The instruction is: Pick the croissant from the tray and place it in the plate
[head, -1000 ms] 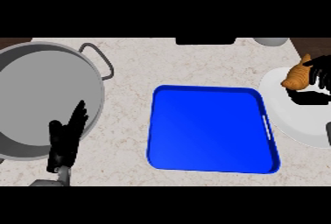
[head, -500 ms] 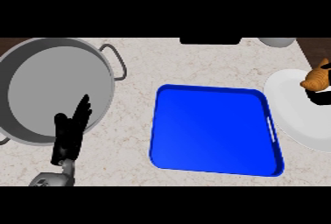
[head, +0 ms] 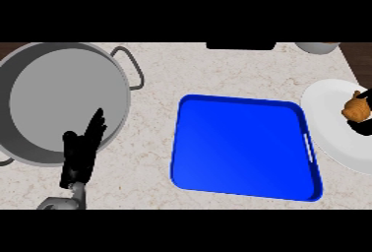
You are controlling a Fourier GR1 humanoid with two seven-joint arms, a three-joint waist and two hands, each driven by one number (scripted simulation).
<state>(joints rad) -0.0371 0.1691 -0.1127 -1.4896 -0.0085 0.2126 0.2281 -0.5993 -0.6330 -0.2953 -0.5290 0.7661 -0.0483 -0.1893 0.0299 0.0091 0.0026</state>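
Observation:
The golden-brown croissant is over the white plate at the view's right edge. My right hand is mostly cut off by that edge, and its black fingers curl round the croissant above and below. I cannot tell whether the croissant touches the plate. The blue tray lies in the middle of the counter with nothing on it. My left hand rests open at the lower left, fingers up, over the rim of a pot.
A large grey pot with loop handles fills the left side. A dark object and a grey cup sit at the counter's far edge. Speckled counter shows between pot and tray.
The croissant and my right hand have moved right and down over the plate. The whole scene has shifted rightward in the view; the left hand keeps its open pose.

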